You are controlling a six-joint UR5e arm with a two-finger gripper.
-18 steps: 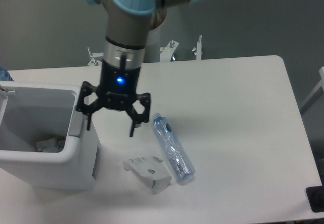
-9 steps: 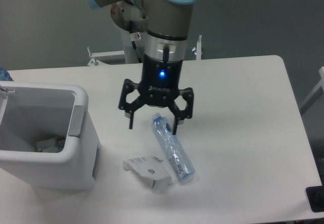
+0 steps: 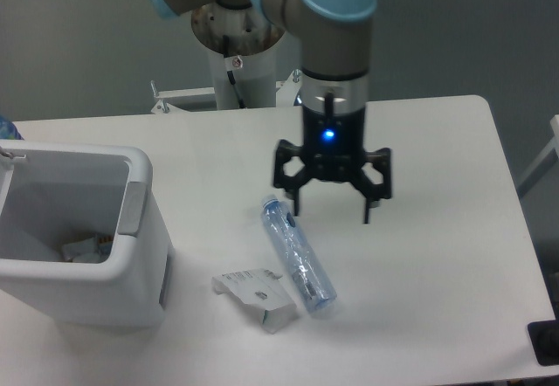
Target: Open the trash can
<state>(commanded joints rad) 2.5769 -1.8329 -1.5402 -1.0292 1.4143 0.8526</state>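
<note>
At the counter's [image 3: 437, 255] left edge, the trash can [image 3: 79, 246] is being shown already open.
In the fixed camera view, its interior is being exposed with scraps inside, so the task is judged done. The end effector [image 3: 332, 207] is being held spread and empty, well apart to the can's right, above the clear bottle's [image 3: 297, 255] upper end.

Even, cool overhead light; soft shadows under the gripper [image 3: 331, 210] on the table [image 3: 437, 229]; image slightly soft, low-resolution.
</note>
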